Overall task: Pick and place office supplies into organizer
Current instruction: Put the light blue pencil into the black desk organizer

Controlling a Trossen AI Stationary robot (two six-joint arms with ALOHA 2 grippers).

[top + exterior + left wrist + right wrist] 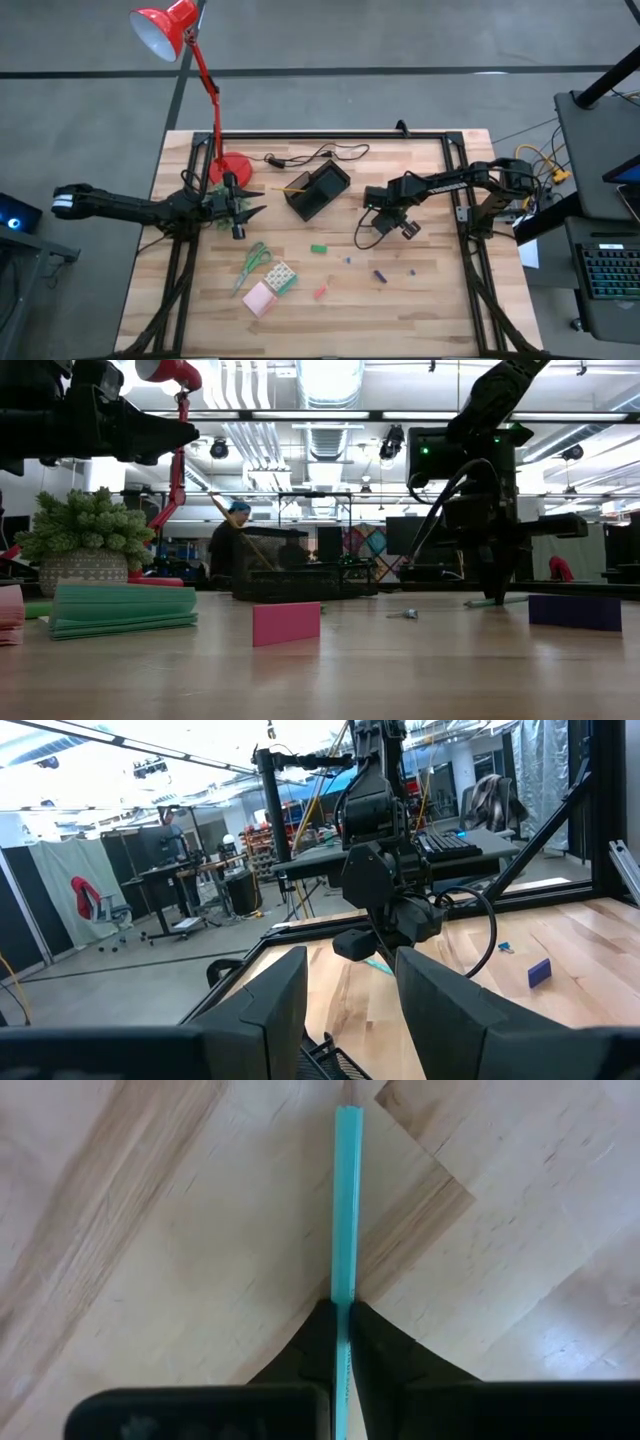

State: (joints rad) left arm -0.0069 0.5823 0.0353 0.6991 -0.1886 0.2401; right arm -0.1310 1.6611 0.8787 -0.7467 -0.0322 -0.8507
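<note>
Right wrist view tells me most: the right gripper has its fingers pressed together on a thin teal stick, a pen or pencil by the look of it, pinching it near one end with the wooden table close beneath. From above, that gripper hangs to the right of the organizer, near it but not over it. So by my reckoning this item is grasped and the carry to the box is yet to come.

The organizer sits toward the back of the table, beside the red lamp's base, and a yellow pencil leans out of its left end, so at least one piece seems to be home already. I cannot see into the compartments well enough to say what else is there.

Plenty is left out on the boards: the green-handled scissors, the patterned block, the pink sticky-note pad, a green piece, a red piece and a purple piece, all well apart from the box.

The left gripper waits to the left of the organizer, its fingers spread and holding nothing. I would call the job early, most of it undone.
</note>
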